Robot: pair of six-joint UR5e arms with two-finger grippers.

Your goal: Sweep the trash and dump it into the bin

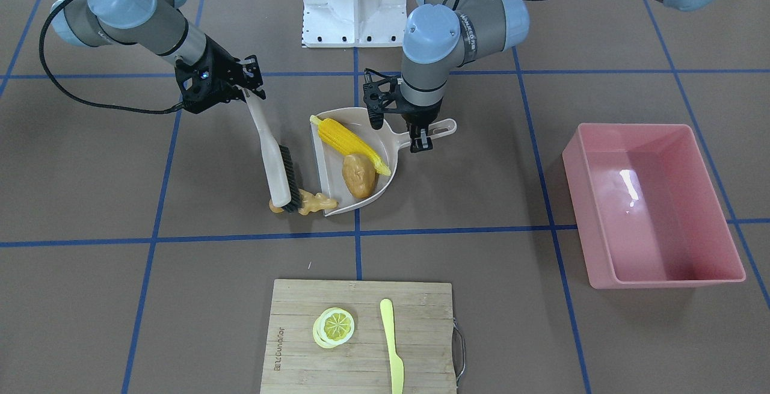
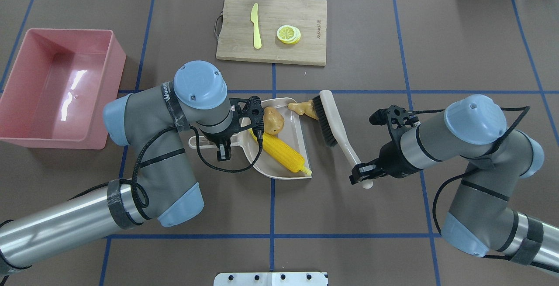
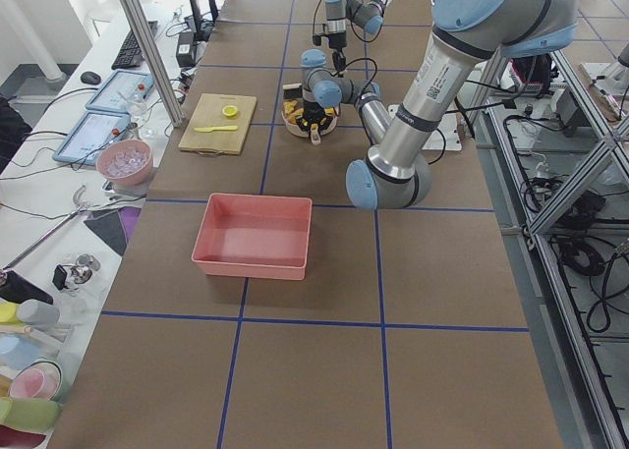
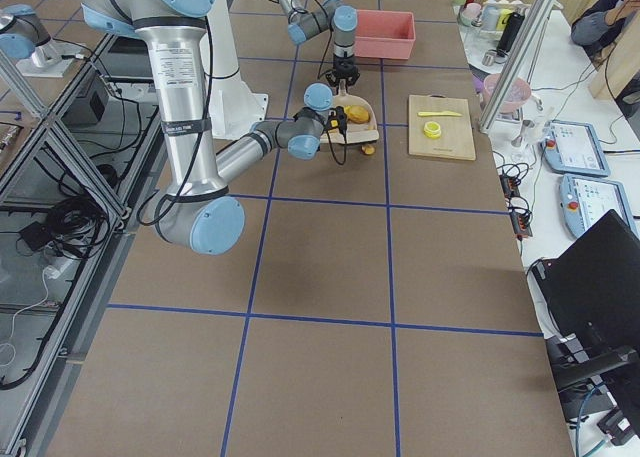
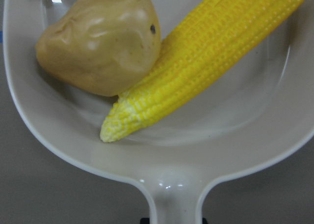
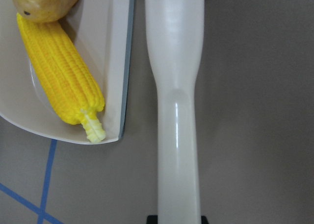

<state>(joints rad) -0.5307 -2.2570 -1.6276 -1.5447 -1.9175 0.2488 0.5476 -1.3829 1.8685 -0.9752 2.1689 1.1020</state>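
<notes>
Overhead exterior, left to right. Pink bin (image 2: 52,142) sits at the far left of the table, well apart from the rest.

Left arm comes in from the lower left with its elbow folded back and the wrist pointing straight down. Left gripper (image 2: 223,153) has its fingers clamped on the handle of the beige dustpan (image 2: 291,131). Left wrist view shows the handle running down into the jaws.

Dustpan lies flat on the table, lip toward the right. Corn cob (image 2: 281,153) lies diagonally inside the pan. Potato (image 2: 274,120) is also inside, touching the corn's far end. Ginger root (image 2: 303,108) is on the table, outside the pan at the far corner of the lip. It touches the bristles; contact with the lip is too close to call.

Brush (image 2: 334,115) is just right of the lip with its dark bristles facing the pan. Its head is down at the ginger, and in the front-facing view the handle slants up to the gripper.

Right arm comes in from the lower right, forearm bent back toward centre and wrist turned toward the pan. Right gripper (image 2: 362,174) is pinched on the handle's end. Right wrist view shows the handle entering the jaws.
</notes>
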